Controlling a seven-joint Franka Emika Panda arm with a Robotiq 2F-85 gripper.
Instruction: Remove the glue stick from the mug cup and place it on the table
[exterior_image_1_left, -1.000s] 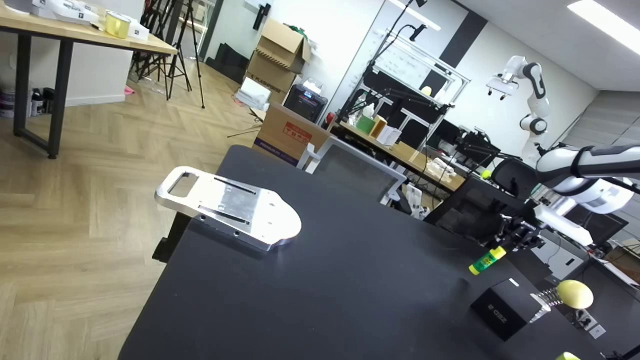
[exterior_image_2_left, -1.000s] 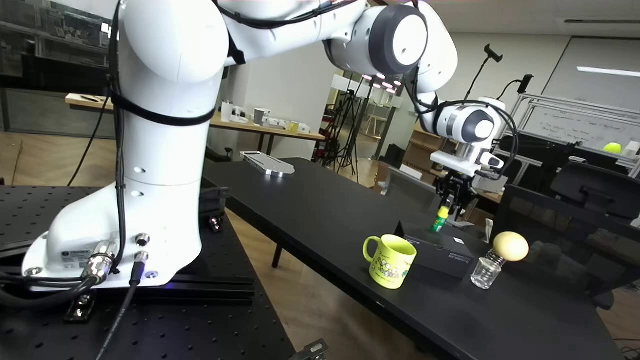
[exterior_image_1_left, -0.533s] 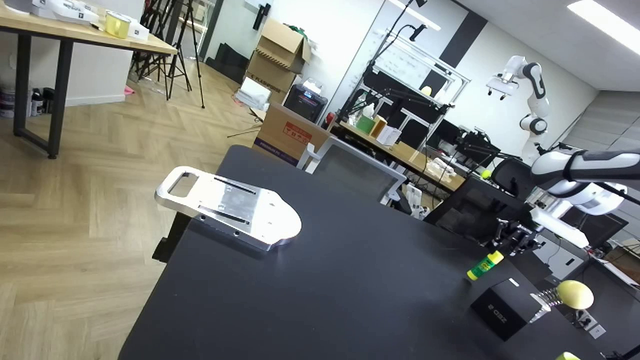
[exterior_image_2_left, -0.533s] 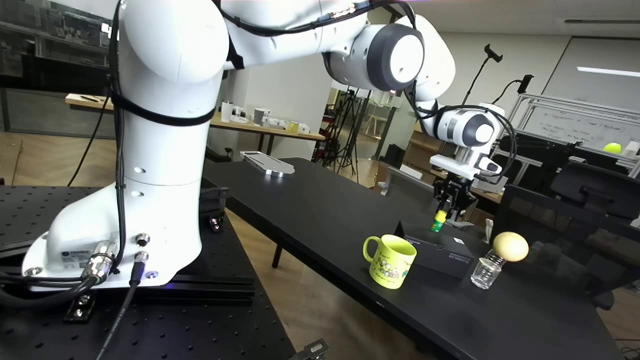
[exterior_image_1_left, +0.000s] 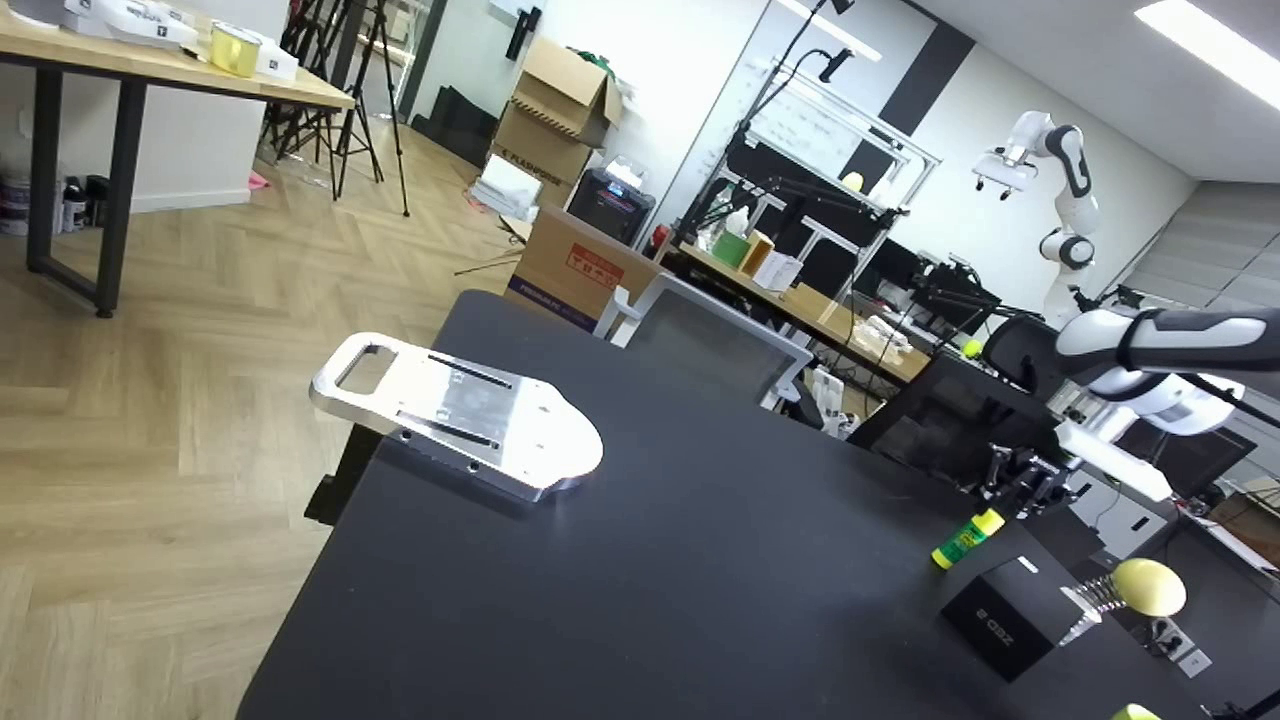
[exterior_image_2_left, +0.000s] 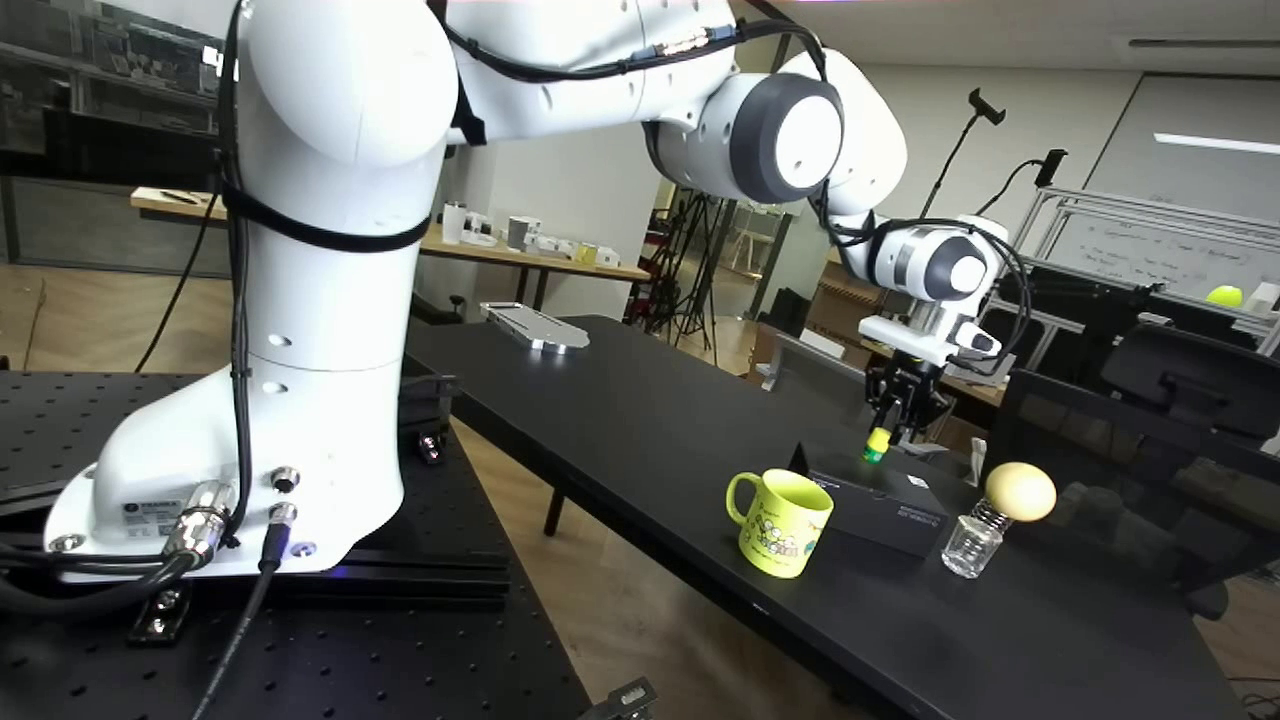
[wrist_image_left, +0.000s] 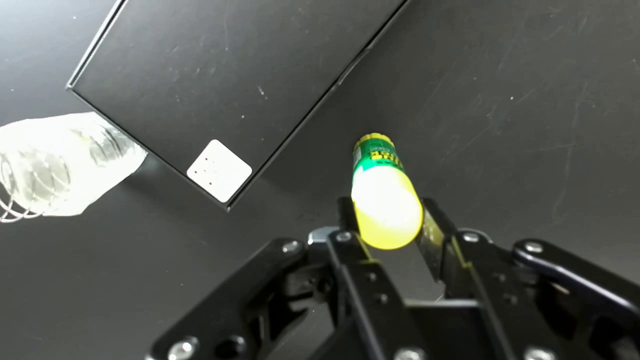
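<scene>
The glue stick (exterior_image_1_left: 967, 541) is green with a yellow cap and base. It also shows in an exterior view (exterior_image_2_left: 877, 444), partly behind the black box, and in the wrist view (wrist_image_left: 378, 155). My gripper (wrist_image_left: 387, 212) is shut on its yellow cap, a finger on each side. In an exterior view the gripper (exterior_image_1_left: 995, 500) holds it slightly tilted, its base at or just above the black table (exterior_image_1_left: 680, 570); I cannot tell if they touch. The yellow-green mug (exterior_image_2_left: 785, 525) stands upright on the table, apart from the gripper; its inside is mostly hidden.
A black box (exterior_image_1_left: 1010, 620) lies close beside the glue stick; it also shows in the wrist view (wrist_image_left: 235, 70). A clear jar (exterior_image_2_left: 972, 545) with a spring and yellow ball (exterior_image_2_left: 1020, 492) stands beside it. A metal plate (exterior_image_1_left: 470, 410) lies at the table's far end.
The gripper has moved down with the glue stick in it, bringing its base down to or near the table. The mug, box and metal plate have not moved.
</scene>
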